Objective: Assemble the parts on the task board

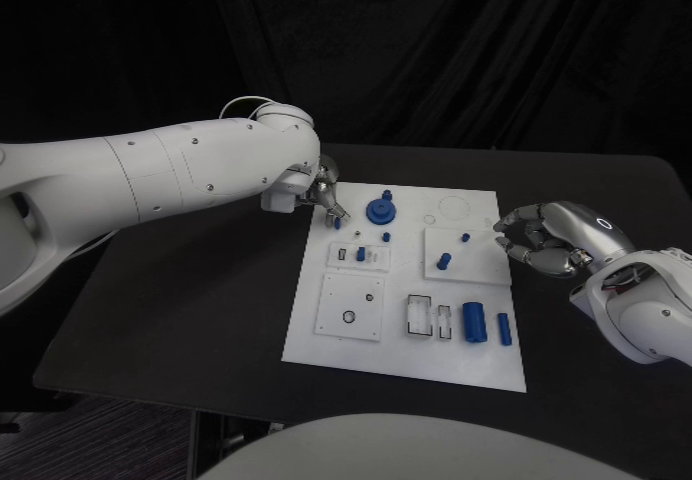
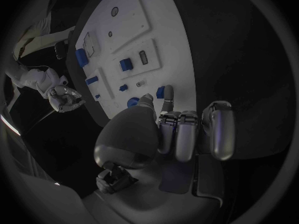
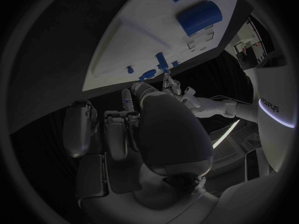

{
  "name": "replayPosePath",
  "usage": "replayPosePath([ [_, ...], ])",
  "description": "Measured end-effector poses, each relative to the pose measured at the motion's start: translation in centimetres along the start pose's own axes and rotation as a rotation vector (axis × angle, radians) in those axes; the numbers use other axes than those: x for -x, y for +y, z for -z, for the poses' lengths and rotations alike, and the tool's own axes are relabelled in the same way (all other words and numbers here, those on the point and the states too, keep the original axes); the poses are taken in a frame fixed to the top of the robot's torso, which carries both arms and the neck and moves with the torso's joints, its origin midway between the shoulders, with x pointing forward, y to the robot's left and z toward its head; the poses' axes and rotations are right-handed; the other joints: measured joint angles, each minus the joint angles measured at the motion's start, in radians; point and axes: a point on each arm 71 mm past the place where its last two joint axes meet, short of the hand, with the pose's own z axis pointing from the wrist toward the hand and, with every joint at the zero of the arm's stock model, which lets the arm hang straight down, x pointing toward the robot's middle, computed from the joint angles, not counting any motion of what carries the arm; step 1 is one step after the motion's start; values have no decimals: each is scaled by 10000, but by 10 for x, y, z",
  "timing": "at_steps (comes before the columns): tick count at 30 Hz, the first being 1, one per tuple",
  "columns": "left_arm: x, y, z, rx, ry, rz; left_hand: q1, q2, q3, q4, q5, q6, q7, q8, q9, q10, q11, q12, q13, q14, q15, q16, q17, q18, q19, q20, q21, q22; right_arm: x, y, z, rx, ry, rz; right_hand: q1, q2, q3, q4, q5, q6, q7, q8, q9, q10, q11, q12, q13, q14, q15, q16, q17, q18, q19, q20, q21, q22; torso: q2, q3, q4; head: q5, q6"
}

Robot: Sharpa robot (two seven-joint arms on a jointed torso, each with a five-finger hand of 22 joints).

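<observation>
Several smooth blue parts [image 1: 475, 324] dot the flat white task board [image 1: 408, 355].

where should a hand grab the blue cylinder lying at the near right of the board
Grip the blue cylinder across its long sides near mid-length, coming from above. It lies flat on the task board, and the larger blue part sits close beside it, so the fingers probably need to stay narrow.

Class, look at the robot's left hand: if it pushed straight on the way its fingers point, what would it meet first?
Probably the small blue part just ahead of the left hand fingertips, at the task board edge; depth is uncertain.
</observation>
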Motion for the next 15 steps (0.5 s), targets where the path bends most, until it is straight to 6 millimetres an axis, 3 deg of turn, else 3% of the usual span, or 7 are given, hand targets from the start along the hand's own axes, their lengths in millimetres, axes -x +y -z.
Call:
replayPosePath([
  [15,-8,-2,-3,-19,142,-22,42,-41,165,1,0,73,-19,2,1,-15,15,29,1,-1,1,0,-1,0,0,0,0,0,0,-1,0,-36,37,11,0,0,0,0,0,0,0,0,-8,0,0,0,0,0,0,0,0,0,0,0,0,-1,-1,0,-3,-19,0],
])
